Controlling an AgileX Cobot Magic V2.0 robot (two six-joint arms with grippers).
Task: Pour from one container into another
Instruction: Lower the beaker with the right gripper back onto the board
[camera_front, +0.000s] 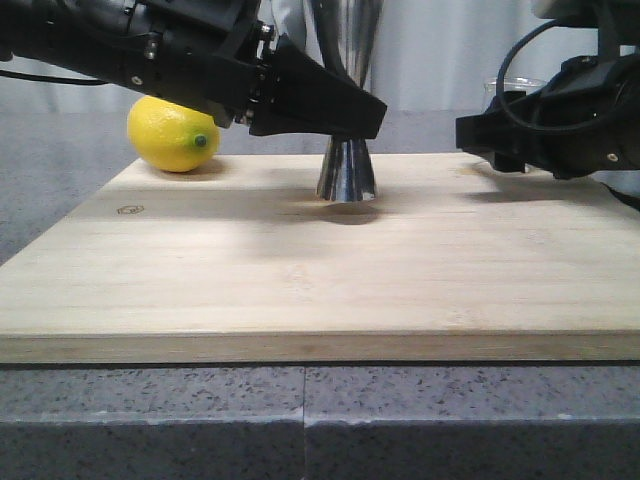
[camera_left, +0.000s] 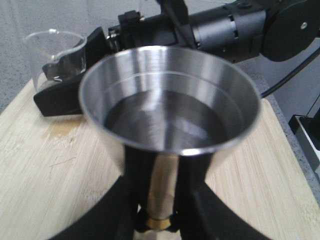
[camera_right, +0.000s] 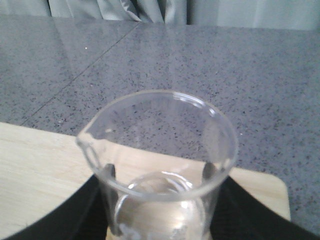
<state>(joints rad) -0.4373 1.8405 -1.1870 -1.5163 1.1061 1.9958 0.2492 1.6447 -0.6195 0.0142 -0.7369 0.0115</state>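
Note:
The steel jigger (camera_front: 347, 172) stands upright on the wooden board (camera_front: 300, 280), a little behind its middle. My left gripper (camera_front: 352, 118) is shut on its narrow waist. In the left wrist view the jigger's wide top cup (camera_left: 170, 100) fills the frame, and the black fingers (camera_left: 132, 175) press both sides of the stem just above the gold band. The clear glass beaker (camera_right: 160, 150) sits upright at the board's far right corner, its pouring lip turned toward the jigger. My right gripper (camera_right: 159, 175) is shut on it, one finger against each side. Only the beaker's rim (camera_front: 512, 84) shows in the front view.
A yellow lemon (camera_front: 172, 133) lies at the board's back left corner, right under my left arm. The board rests on a grey speckled counter (camera_front: 300, 410). My right arm (camera_front: 570, 110) hangs low over the board's right edge.

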